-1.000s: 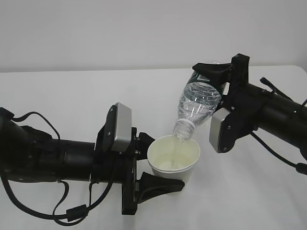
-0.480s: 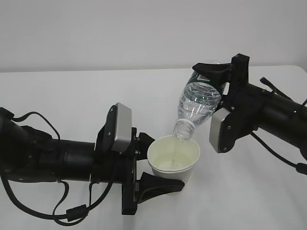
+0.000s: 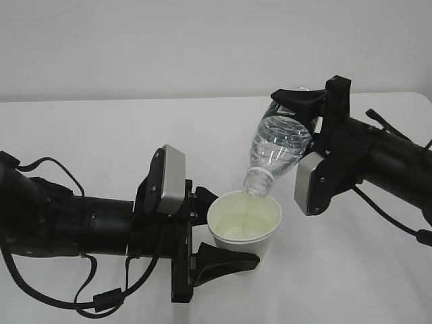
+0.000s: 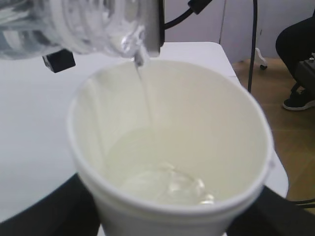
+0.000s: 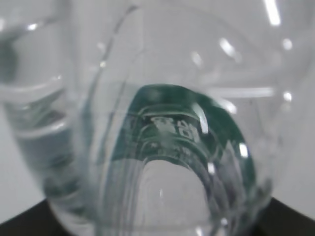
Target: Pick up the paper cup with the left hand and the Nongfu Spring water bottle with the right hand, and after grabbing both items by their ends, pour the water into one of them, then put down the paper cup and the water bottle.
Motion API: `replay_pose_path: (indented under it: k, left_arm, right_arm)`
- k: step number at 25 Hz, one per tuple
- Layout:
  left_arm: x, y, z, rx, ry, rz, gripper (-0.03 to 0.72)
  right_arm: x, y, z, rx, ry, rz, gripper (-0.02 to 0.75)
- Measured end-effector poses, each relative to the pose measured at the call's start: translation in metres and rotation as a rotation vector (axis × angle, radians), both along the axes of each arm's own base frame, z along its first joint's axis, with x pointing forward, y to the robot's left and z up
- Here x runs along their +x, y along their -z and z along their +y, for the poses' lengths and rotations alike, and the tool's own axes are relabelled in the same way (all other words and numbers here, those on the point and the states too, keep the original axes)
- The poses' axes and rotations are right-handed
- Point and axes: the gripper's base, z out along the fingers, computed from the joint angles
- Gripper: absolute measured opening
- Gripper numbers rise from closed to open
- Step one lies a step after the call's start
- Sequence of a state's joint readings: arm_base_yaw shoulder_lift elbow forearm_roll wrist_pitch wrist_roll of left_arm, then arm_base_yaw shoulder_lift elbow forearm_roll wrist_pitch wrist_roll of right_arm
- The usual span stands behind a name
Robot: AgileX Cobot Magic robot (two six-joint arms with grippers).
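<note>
The left claw (image 3: 219,233) pinched the paper cup (image 3: 244,226). Just above the cup, the right claw (image 3: 305,108) pinched the tipped water bottle (image 3: 278,146), and water (image 4: 147,101) ran in.

Exterior camera slants down at the table (image 3: 101,135); both wrist cameras sit close, sharing the bottle (image 4: 74,24).

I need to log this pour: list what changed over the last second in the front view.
Nothing visibly moved. The right gripper still holds the tipped bottle with its mouth over the cup, the left gripper still holds the cup, and a thin stream of water keeps running in.
</note>
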State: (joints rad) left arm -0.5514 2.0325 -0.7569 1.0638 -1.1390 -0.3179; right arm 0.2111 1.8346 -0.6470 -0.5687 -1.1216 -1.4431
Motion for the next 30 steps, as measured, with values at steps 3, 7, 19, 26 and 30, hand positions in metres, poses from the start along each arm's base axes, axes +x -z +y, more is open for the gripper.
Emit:
replay_pose_path:
  k: [3, 7, 19, 26, 30]
  left_arm:
    - [0.0000, 0.0000, 0.0000, 0.000, 0.000, 0.000, 0.481]
    - [0.0000, 0.0000, 0.0000, 0.000, 0.000, 0.000, 0.481]
    - [0.0000, 0.0001, 0.0000, 0.001, 0.000, 0.000, 0.481]
    - [0.0000, 0.0001, 0.0000, 0.001, 0.000, 0.000, 0.481]
    - [0.0000, 0.0001, 0.0000, 0.001, 0.000, 0.000, 0.481]
  right_arm:
    - [0.0000, -0.0001, 0.0000, 0.000, 0.000, 0.000, 0.430]
    - [0.0000, -0.0001, 0.0000, 0.000, 0.000, 0.000, 0.430]
    - [0.0000, -0.0001, 0.0000, -0.010, -0.001, -0.009, 0.429]
    - [0.0000, -0.0001, 0.0000, -0.011, -0.001, -0.011, 0.429]
    - [0.0000, -0.0001, 0.0000, -0.011, -0.001, -0.011, 0.429]
